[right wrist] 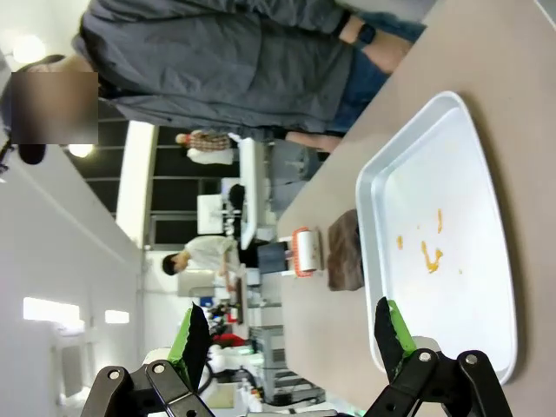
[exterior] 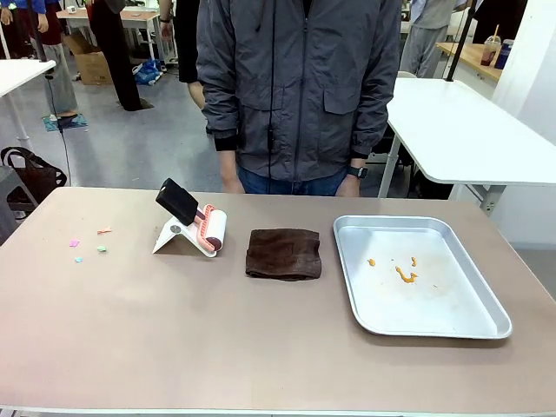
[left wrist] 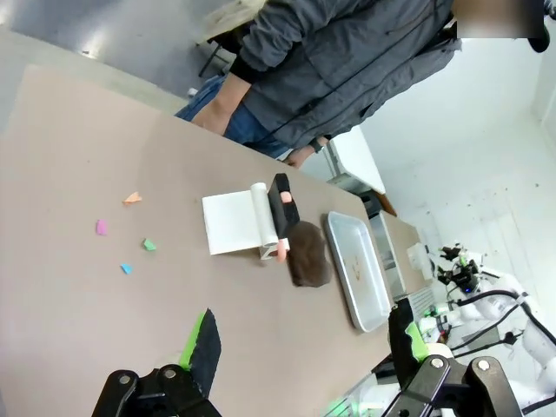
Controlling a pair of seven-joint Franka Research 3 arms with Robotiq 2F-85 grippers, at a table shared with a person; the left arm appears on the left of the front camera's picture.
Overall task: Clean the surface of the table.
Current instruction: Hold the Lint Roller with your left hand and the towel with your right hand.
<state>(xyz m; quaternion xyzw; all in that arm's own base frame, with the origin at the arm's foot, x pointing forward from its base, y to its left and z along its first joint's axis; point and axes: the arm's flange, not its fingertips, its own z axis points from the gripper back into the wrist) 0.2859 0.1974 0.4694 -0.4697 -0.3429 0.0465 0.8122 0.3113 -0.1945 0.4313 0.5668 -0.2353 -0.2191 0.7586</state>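
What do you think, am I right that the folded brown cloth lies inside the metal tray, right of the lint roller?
Not quite: the front view shows the cloth on the table, beside the tray and apart from it, not inside. It does lie right of the lint roller.

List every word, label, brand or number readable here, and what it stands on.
None readable.
The white lint roller with black handle, the folded dark brown cloth, the shiny metal tray and the tan-brown table show no print.
The cup in the far background: too small to tell.
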